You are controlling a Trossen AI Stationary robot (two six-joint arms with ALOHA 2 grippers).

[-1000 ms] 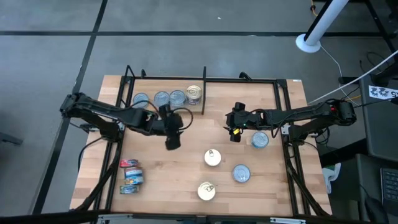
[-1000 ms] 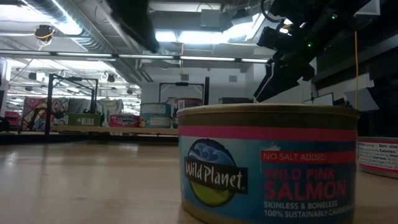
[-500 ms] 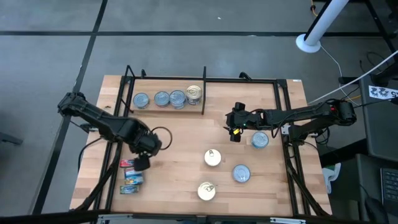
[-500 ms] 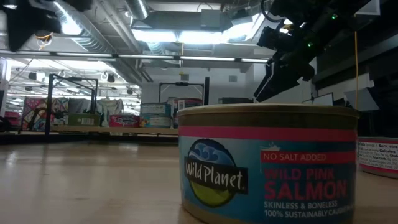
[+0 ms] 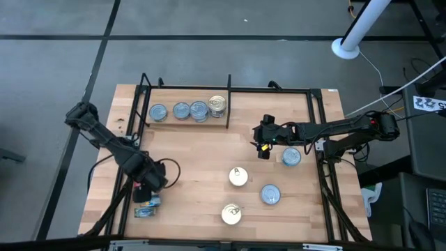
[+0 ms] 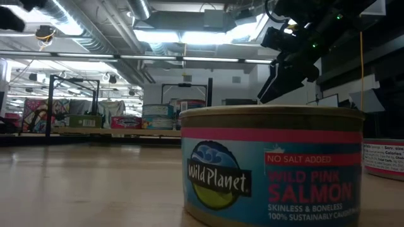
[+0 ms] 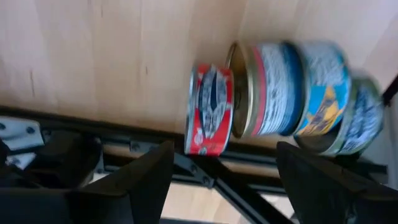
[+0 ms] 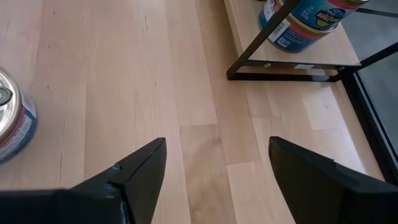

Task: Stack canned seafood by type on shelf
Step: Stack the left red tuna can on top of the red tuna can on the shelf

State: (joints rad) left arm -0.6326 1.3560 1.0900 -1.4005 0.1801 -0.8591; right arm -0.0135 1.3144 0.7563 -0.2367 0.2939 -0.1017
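My left gripper [image 5: 152,183] [image 7: 224,149] is open above four red-and-blue tins [image 5: 145,203] lined up by the board's left near side. In its wrist view the flat red tin [image 7: 208,112] lies ahead, between the spread fingers, untouched. My right gripper [image 5: 263,147] [image 8: 217,142] hovers open over bare board right of centre. On the shelf board [image 5: 195,164], three silver-blue tins [image 5: 181,110] and a gold-topped one [image 5: 217,104] stand in a row at the far side. Gold tins [image 5: 238,176] [image 5: 231,214] and silver-blue tins [image 5: 290,157] [image 5: 270,194] stand loose.
A black frame [image 5: 279,89] edges the board, with a short divider bar [image 5: 228,104] right of the far row. In the low view a salmon tin [image 6: 271,164] fills the foreground. Bare wood lies in the board's middle and far right part.
My left gripper has swung from the board's middle toward the left and near edges and now hangs over the red-and-blue tins, hiding the farthest of them in the high view. No tin has moved.
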